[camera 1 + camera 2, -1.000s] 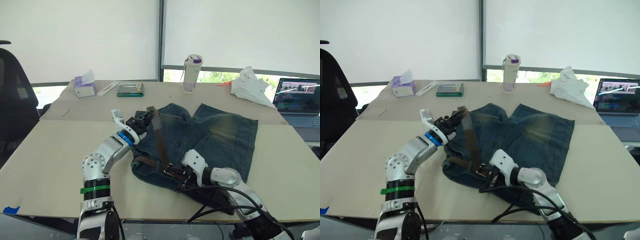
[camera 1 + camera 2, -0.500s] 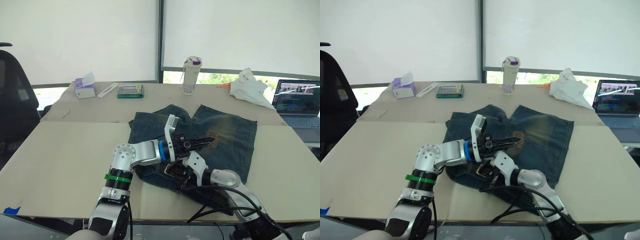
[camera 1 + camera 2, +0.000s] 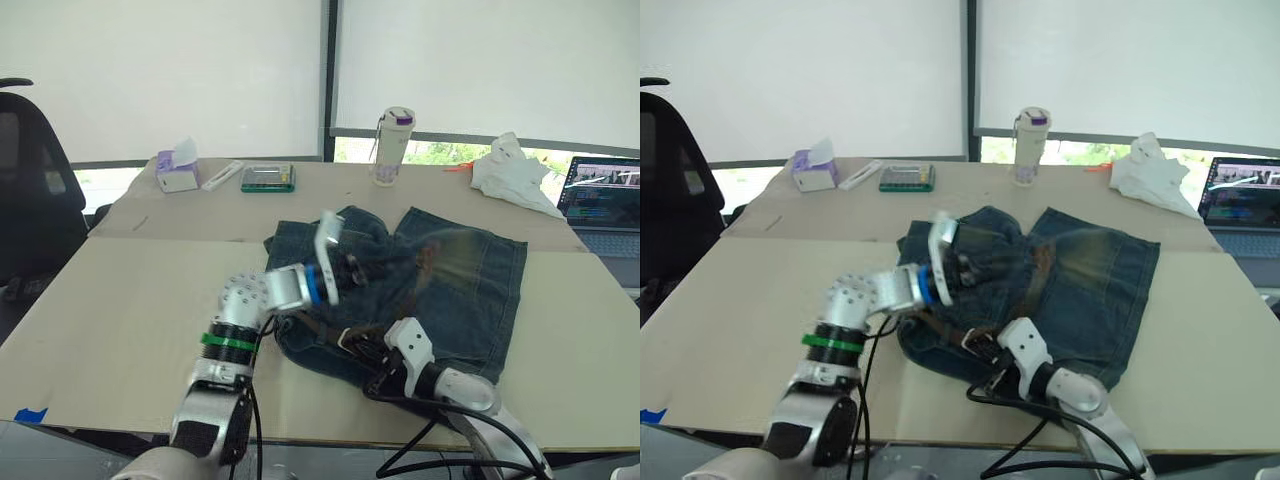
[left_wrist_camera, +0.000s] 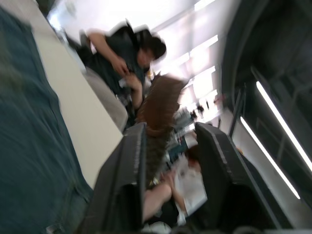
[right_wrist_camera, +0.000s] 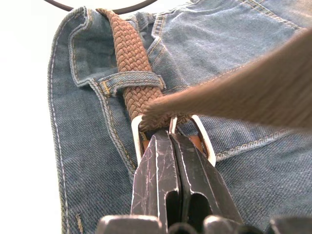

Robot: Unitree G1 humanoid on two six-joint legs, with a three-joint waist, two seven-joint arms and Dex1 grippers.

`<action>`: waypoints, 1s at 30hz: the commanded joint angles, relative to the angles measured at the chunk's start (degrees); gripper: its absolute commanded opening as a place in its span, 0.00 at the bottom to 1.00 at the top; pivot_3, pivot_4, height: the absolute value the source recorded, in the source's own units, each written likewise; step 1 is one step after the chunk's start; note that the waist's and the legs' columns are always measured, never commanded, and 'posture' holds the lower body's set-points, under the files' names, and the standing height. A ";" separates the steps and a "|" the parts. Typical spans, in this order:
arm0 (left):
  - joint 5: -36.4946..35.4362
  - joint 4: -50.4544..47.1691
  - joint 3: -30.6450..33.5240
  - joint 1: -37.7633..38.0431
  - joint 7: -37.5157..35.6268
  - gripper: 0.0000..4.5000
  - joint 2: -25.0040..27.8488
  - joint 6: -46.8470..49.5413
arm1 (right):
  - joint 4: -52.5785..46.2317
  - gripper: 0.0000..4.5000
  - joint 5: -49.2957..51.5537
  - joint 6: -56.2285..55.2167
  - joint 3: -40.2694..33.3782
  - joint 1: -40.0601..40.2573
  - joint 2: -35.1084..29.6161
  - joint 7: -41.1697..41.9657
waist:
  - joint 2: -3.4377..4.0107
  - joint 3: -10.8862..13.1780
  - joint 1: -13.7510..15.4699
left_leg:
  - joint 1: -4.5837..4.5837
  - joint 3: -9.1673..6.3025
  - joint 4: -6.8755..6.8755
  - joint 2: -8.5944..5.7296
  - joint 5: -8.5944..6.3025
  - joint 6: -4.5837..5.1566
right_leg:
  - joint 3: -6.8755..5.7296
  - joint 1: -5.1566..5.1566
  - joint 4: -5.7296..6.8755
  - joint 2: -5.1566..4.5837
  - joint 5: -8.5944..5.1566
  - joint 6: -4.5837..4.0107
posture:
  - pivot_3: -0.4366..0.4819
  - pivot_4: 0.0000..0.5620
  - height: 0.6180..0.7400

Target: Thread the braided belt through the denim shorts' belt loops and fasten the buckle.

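Observation:
The denim shorts [image 3: 470, 290] lie flat on the table, waistband toward me. The braided belt [image 5: 127, 53] runs along the waistband through a belt loop [image 5: 131, 80] to the buckle [image 5: 202, 141]. My right gripper [image 5: 168, 134] is shut on the buckle at the waistband's near edge [image 3: 372, 352]. My left gripper [image 3: 372, 268] hovers over the middle of the shorts, opening around the belt's free end [image 4: 157, 114], which sweeps blurred to the right above the shorts [image 3: 430, 265]. In the left wrist view the brown strap stands between the fingers [image 4: 127, 185].
At the table's far side stand a tissue box [image 3: 175, 172], a green box [image 3: 266, 178], a bottle [image 3: 390, 147] and a white cloth [image 3: 510, 172]. A laptop [image 3: 600, 200] sits far right, a black chair [image 3: 30, 200] at the left. A person [image 4: 122, 53] shows past the table's edge in the left wrist view.
My left gripper swung the belt's free end from the shorts' left corner across to the right and has now turned above the shorts. The right gripper stays at the buckle.

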 commanded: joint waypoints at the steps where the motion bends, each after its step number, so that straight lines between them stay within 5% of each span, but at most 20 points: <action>1: 2.90 1.93 3.68 -4.00 -3.09 0.52 3.95 -3.47 | 2.23 0.00 -0.23 1.78 -1.19 3.35 -0.86 -1.10 | -0.01 0.01 0.23 | 0.01 0.00 0.00 -0.02 0.00 0.01 | -0.01 -0.02 0.00 -0.01 -0.01 0.01 | 0.48 0.27 1.00; 4: 9.62 2.42 0.41 -3.62 -7.43 0.52 7.07 -6.24 | 1.43 0.00 -0.22 1.57 -1.62 4.06 -1.21 -1.07 | -0.04 0.07 0.33 | 0.00 0.00 0.00 -0.07 0.00 0.01 | -0.01 -0.03 0.00 -0.02 0.00 0.01 | 0.48 0.27 1.00; 8: 20.68 -2.59 -10.42 1.31 -16.90 0.26 10.40 -11.95 | -1.71 0.00 -1.01 0.85 -2.57 5.57 -2.91 -1.32 | 0.01 0.10 0.49 | 0.00 0.00 -0.02 -0.08 -0.01 0.00 | 0.00 -0.04 -0.02 -0.08 0.01 -0.01 | 0.48 0.27 1.00; 12: 25.56 -4.15 -14.07 4.96 -21.15 0.01 10.95 -15.02 | -5.27 0.00 0.75 2.16 -4.27 7.54 -3.87 -1.36 | 0.17 0.18 0.05 | -0.18 0.01 -0.05 0.01 -0.01 0.00 | 0.13 -0.09 0.00 -0.44 0.04 -0.07 | 0.48 0.27 1.00; 25: 49.41 -4.64 -36.78 13.86 -32.17 0.01 15.14 -27.72 | -16.66 0.00 1.49 5.05 -7.54 17.37 -8.46 -2.55 | 0.42 0.26 0.55 | -0.24 0.00 -0.05 0.01 -0.04 0.15 | -0.02 -0.08 -0.09 -0.57 -0.04 0.03 | 0.48 0.27 1.00; 30: 55.92 0.13 -38.91 13.02 -34.73 0.01 15.01 -35.67 | -19.18 0.00 2.13 6.73 -9.28 18.26 -8.91 -3.17 | 0.45 0.24 1.13 | -0.10 0.02 -0.02 -0.04 -0.11 0.27 | -0.04 -0.07 -0.12 -0.58 -0.12 0.14 | 0.48 0.27 1.00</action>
